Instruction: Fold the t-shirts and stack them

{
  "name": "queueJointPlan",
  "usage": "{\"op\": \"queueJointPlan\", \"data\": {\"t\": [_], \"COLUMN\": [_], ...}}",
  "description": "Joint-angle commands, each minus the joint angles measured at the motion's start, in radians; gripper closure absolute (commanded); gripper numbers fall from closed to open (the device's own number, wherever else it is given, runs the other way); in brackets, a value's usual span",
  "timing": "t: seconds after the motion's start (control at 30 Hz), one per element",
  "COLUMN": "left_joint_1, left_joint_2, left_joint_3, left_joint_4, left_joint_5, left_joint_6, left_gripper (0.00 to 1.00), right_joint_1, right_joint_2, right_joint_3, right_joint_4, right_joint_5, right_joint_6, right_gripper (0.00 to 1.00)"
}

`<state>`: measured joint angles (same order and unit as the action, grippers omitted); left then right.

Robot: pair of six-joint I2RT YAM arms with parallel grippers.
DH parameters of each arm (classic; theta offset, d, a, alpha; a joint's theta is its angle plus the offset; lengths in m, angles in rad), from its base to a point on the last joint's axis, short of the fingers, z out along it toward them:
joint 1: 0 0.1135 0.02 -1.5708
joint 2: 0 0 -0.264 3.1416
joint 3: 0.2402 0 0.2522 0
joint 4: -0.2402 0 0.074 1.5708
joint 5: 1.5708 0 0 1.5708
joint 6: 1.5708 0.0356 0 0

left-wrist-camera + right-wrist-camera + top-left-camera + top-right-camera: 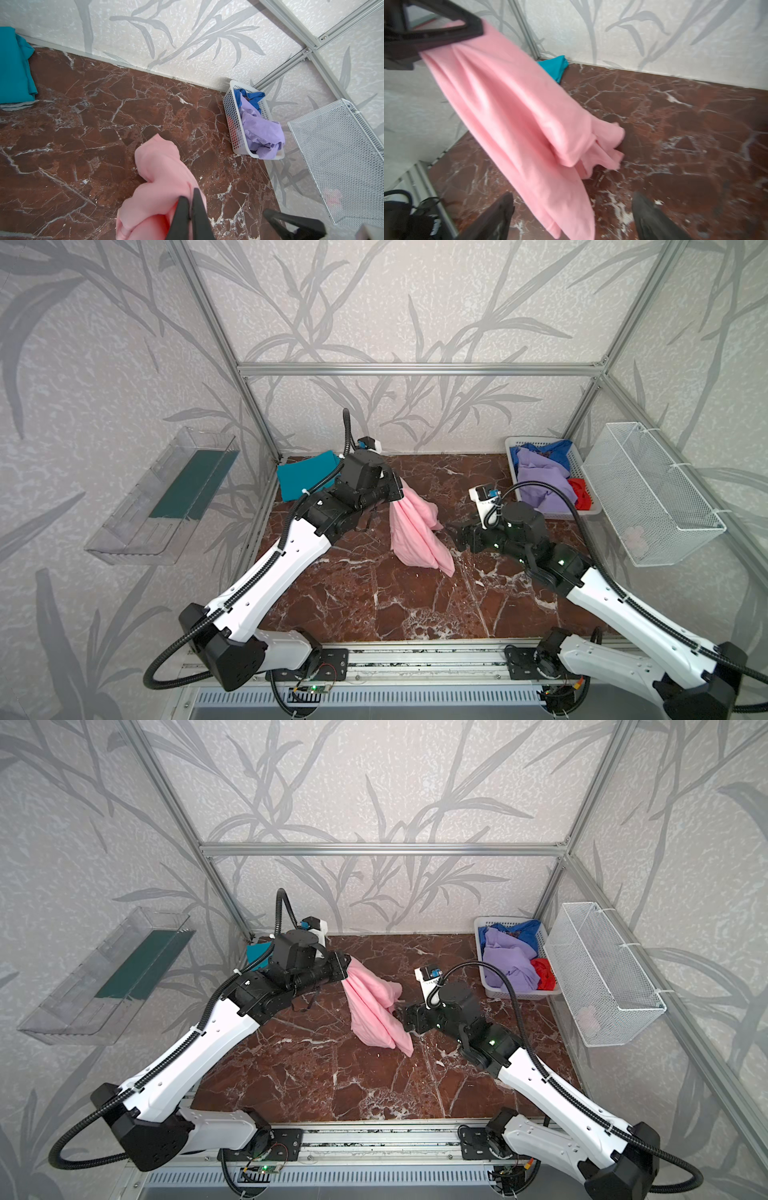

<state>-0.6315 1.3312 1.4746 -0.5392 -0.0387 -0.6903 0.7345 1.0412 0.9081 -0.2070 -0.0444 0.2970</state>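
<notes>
Holding a gathered edge of the pink t-shirt, your left gripper is pinched fully closed on the cloth. The rest hangs bunched below it, its lower end at or near the table. Your right gripper is spread wide with nothing in it, and the hanging folds drape just ahead of its jaws. Close there and you will likely pinch several layers at once, so the shirt won't spread flat. Swing left carelessly and the tail could drag across the folded teal t-shirt just behind your left gripper.
</notes>
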Motion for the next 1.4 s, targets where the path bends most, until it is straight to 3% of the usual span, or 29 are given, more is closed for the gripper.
{"op": "queueJointPlan", "data": {"t": [0.0, 0.07, 0.1, 0.17, 0.2, 0.23, 0.27, 0.37, 0.4, 0.47, 0.5, 0.53, 0.6, 0.7, 0.77, 0.83, 0.87, 0.93, 1.03, 1.07, 1.27, 1.37], "left_joint_1": [-0.011, -0.011, -0.010, -0.010, -0.011, -0.011, -0.011, -0.010, -0.009, -0.009, -0.009, -0.009, -0.010, -0.010, -0.010, -0.009, -0.010, -0.010, -0.010, -0.010, 0.041, 0.115], "left_joint_2": [-0.026, -0.036, -0.041, -0.048, -0.050, -0.049, -0.050, -0.038, -0.031, -0.017, -0.013, -0.010, -0.006, -0.026, -0.048, -0.062, -0.066, -0.065, -0.055, -0.044, 0.048, 0.115], "left_joint_3": [0.034, 0.016, 0.003, -0.024, -0.038, -0.052, -0.061, -0.087, -0.098, -0.126, -0.144, -0.163, -0.188, -0.225, -0.253, -0.275, -0.282, -0.300, -0.365, -0.385, -0.491, -0.524], "left_joint_4": [0.015, 0.016, 0.020, 0.029, 0.039, 0.048, 0.054, 0.055, 0.055, 0.063, 0.069, 0.073, 0.058, 0.001, -0.043, -0.108, -0.140, -0.196, -0.188, -0.179, -0.072, 0.026], "left_joint_5": [0.001, -0.010, -0.016, -0.024, -0.024, -0.022, -0.021, -0.021, -0.013, 0.018, 0.034, 0.043, 0.042, -0.013, -0.070, -0.133, -0.158, -0.193, -0.191, -0.190, -0.169, -0.084], "left_joint_6": [-0.005, -0.011, -0.012, -0.018, -0.021, -0.022, -0.022, -0.015, -0.012, -0.005, -0.005, -0.001, 0.009, 0.031, 0.046, 0.049, 0.049, 0.041, 0.029, 0.026, -0.011, -0.037], "left_gripper": [1.00, 1.00, 1.00, 1.00, 1.00, 1.00, 1.00, 1.00, 0.88, 0.41, 0.26, 0.20, 0.17, 0.21, 0.40, 0.71, 0.74, 0.72, 0.40, 0.36, 0.39, 0.30], "right_joint_1": [0.064, 0.102, 0.115, 0.115, 0.114, 0.110, 0.107, 0.077, 0.047, -0.027, -0.062, -0.080, -0.083, -0.083, -0.080, -0.062, -0.047, -0.005, 0.080, 0.108, 0.247, 0.308], "right_joint_2": [0.120, 0.195, 0.228, 0.274, 0.285, 0.286, 0.280, 0.229, 0.206, 0.160, 0.134, 0.108, 0.080, 0.098, 0.134, 0.181, 0.204, 0.258, 0.343, 0.369, 0.481, 0.535], "right_joint_3": [-0.026, -0.017, -0.013, -0.012, -0.010, -0.004, 0.003, 0.034, 0.041, 0.037, 0.030, 0.022, 0.018, 0.029, 0.023, 0.013, 0.011, 0.017, 0.042, 0.058, 0.081, 0.079], "right_joint_4": [0.165, 0.231, 0.265, 0.318, 0.323, 0.310, 0.284, 0.112, 0.050, -0.046, -0.090, -0.128, -0.200, -0.282, -0.290, -0.272, -0.258, -0.217, -0.156, -0.147, 0.002, 0.074], "right_joint_5": [-0.107, -0.137, -0.151, -0.159, -0.148, -0.127, -0.092, 0.072, 0.101, 0.124, 0.146, 0.186, 0.258, 0.260, 0.196, 0.139, 0.125, 0.080, 0.045, 0.040, -0.046, -0.046], "right_joint_6": [0.068, 0.092, 0.110, 0.160, 0.169, 0.162, 0.150, 0.097, 0.090, 0.090, 0.078, 0.051, -0.006, -0.042, -0.043, -0.035, -0.028, -0.024, -0.024, -0.021, 0.036, 0.080], "right_gripper": [0.11, 0.13, 0.21, 0.66, 0.82, 0.95, 1.00, 1.00, 1.00, 1.00, 1.00, 1.00, 1.00, 0.95, 0.86, 0.73, 0.67, 0.48, 0.31, 0.28, 0.23, 0.22]}}
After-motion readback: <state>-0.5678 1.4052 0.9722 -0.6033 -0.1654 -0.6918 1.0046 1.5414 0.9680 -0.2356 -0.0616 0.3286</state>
